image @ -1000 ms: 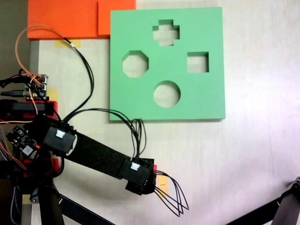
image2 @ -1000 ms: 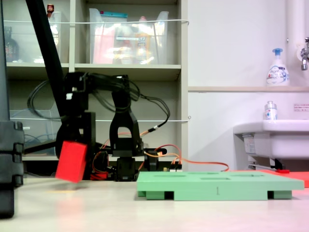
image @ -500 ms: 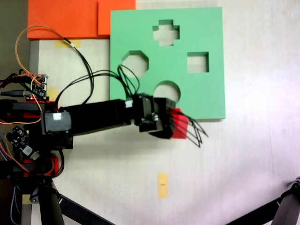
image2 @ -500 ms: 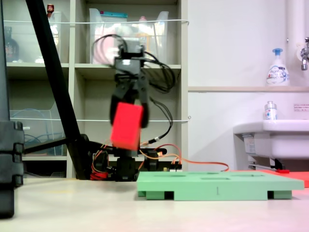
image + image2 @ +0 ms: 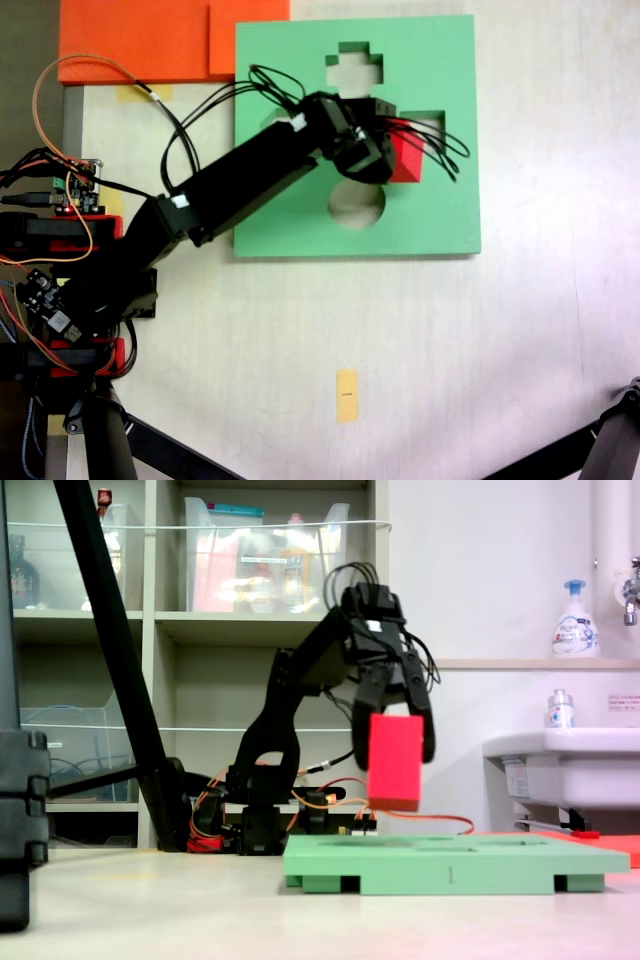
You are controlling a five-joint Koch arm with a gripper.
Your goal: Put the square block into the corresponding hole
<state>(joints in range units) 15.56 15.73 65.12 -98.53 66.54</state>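
Note:
My gripper (image 5: 400,150) is shut on the square block (image 5: 408,152), a bright red foam cube. In a fixed view from above, the cube overlaps the left part of the square hole (image 5: 435,130) in the green foam board (image 5: 440,215). In a fixed view from the side, the gripper (image 5: 393,750) points down with a finger on each side of the cube (image 5: 395,765). The cube hangs clear above the board (image 5: 450,862), and a gap shows beneath it. My arm crosses the board's octagonal cut-out and partly hides it.
The board also has a cross cut-out (image 5: 352,68) and a round cut-out (image 5: 357,203). Orange foam sheets (image 5: 140,40) lie at the top left. A yellow tag (image 5: 346,395) lies on the table. Circuit boards and wires (image 5: 60,190) sit at the left. A tripod leg (image 5: 110,650) and a sink (image 5: 560,770) show from the side.
The arm lifted the red cube off the table near the yellow tag. It then swung it up and across to above the board's square cut-out.

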